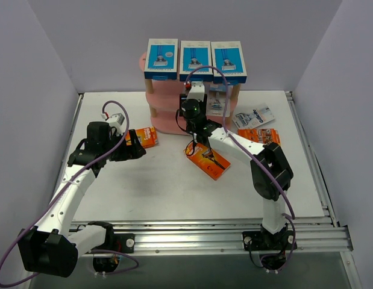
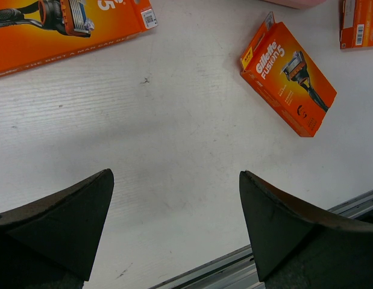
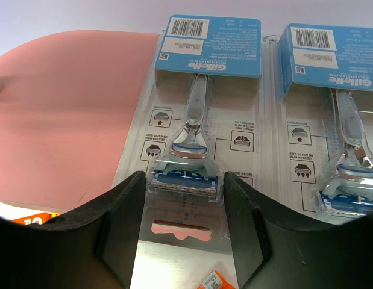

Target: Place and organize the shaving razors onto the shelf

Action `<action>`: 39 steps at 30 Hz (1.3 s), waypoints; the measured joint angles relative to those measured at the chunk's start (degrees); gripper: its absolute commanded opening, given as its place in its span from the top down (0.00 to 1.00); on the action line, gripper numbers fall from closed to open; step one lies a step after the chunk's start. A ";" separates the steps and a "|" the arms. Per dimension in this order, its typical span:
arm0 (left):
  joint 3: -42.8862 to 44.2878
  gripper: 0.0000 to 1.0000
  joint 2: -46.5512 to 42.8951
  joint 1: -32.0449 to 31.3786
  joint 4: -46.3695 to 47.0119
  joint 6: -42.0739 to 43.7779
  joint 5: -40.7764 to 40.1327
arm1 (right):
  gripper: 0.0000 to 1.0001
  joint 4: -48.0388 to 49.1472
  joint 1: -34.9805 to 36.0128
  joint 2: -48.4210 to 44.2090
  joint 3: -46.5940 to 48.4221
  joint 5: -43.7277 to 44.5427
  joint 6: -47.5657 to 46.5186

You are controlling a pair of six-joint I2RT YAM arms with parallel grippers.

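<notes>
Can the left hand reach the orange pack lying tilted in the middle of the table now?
Probably yes. The left hand is open, and only bare table lies between it and the orange pack. Nothing rests on the pack, but the right arm stretches close by toward the shelf.

Overhead view spans the tabletop (image 1: 174,198); left wrist looks down closely, sharing 3 orange packs (image 2: 288,78); right wrist sits close over a blister pack (image 3: 186,120).

Both arms (image 1: 72,183) show white links, black joints, black jaws and purple cables (image 1: 207,67).
</notes>
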 measured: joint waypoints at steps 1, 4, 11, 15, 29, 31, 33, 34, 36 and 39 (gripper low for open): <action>0.00 0.06 0.00 0.00 0.00 0.00 0.00 | 0.52 -0.07 0.00 0.00 0.04 0.00 0.00; 0.00 0.06 0.00 0.00 0.02 0.00 0.00 | 0.52 -0.13 0.00 0.00 0.09 0.00 0.00; 0.00 0.06 0.00 0.00 0.00 0.00 -0.02 | 0.51 -0.24 0.00 -0.02 0.11 0.00 0.00; 0.00 0.06 0.00 0.00 0.00 0.00 -0.04 | 0.50 -0.50 0.00 -0.20 0.11 0.00 0.00; 0.00 0.06 0.00 0.00 0.00 0.00 -0.07 | 0.44 -1.51 -0.02 -1.09 0.13 0.07 0.02; 0.00 0.06 -0.02 0.00 0.00 0.00 -0.09 | 0.44 -1.77 -0.02 -1.40 0.13 0.09 0.02; 0.00 0.06 -0.02 0.00 0.00 0.00 -0.07 | 0.44 -1.79 -0.02 -1.60 0.13 0.09 0.07; 0.00 0.06 -0.02 0.00 0.00 0.00 -0.07 | 0.44 -1.81 -0.02 -1.66 0.13 0.09 0.09; 0.00 0.06 -0.02 0.00 0.00 0.00 -0.09 | 0.44 -1.84 -0.02 -1.73 0.13 0.09 0.22; 0.00 0.06 -0.02 0.00 0.00 0.00 -0.09 | 0.44 -2.14 -0.02 -1.95 0.13 0.07 0.26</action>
